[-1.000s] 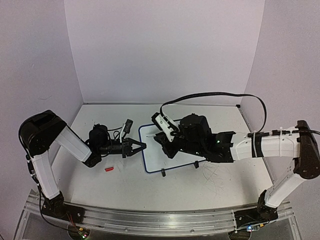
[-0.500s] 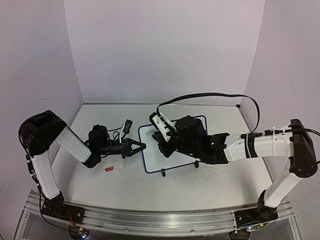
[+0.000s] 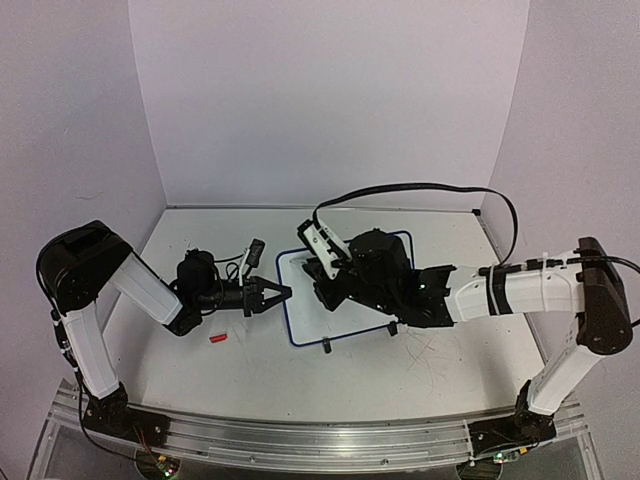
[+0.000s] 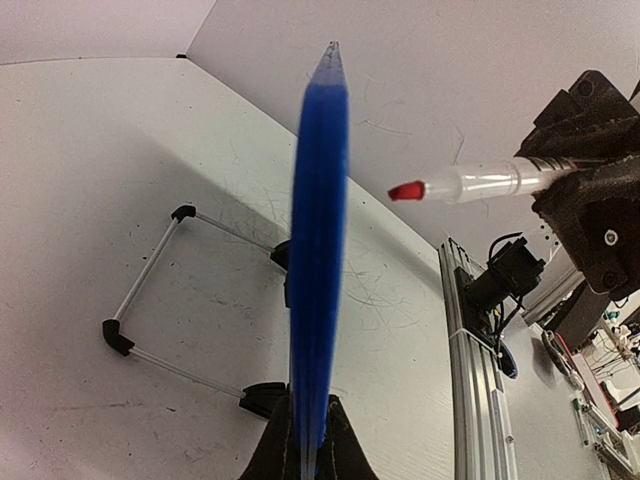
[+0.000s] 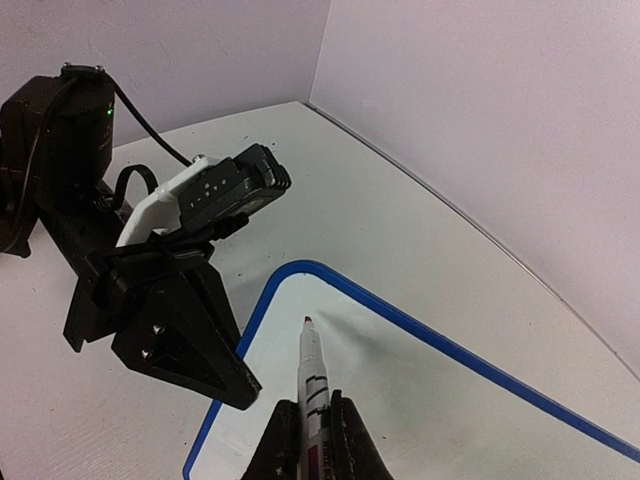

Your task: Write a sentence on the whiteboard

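Note:
The whiteboard [image 3: 300,305] lies on the table between the arms, its blue rim [image 4: 318,250] edge-on in the left wrist view. My left gripper [image 3: 283,293] is shut on its left edge, the fingertips [image 4: 345,455] pinching the rim. My right gripper [image 5: 312,435] is shut on a white marker [image 5: 312,385] with a red tip [image 5: 306,320]. The tip points at the board's face [image 5: 420,400] near its far left corner. In the left wrist view the marker [image 4: 480,182] shows a small gap to the board. The sentence is out of view; the visible face carries no letters.
A small red cap [image 3: 218,340] lies on the table left of the board. Black clip feet [image 3: 326,348] and a thin wire stand [image 4: 150,300] stick out at the board's near edge. The right arm [image 3: 420,290] covers much of the board. Purple walls enclose the table.
The right arm has shifted a little to the left over the board with the marker. The left arm and the board have not moved.

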